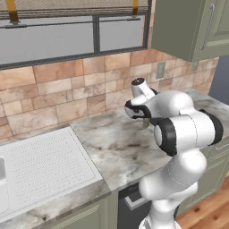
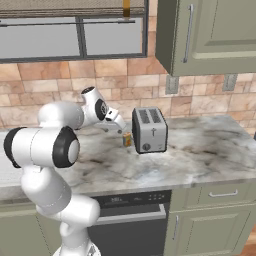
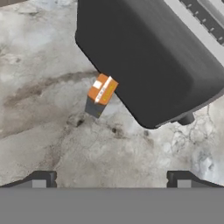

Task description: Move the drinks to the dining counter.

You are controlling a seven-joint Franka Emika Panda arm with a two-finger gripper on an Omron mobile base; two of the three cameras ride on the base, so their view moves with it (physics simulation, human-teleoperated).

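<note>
- Overhead, the hand (image 3: pixel 111 177) hangs with its fingers spread wide and nothing between them, above the small orange-yellow drink carton.
- That carton (image 2: pixel 127 140) stands on the veined marble tabletop (image 2: pixel 200 150), just beside the boxy silver toaster (image 2: pixel 149 130).
- From the left, the arm hides the toaster and part of the carton.

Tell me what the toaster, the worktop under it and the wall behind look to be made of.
Toaster: brushed metal, going by its silver-grey sheen. Worktop: polished marble or a look-alike, grey-white with dark veining. Wall: matte stone or ceramic tiles, mottled tan and pink with pale grout lines.
</note>
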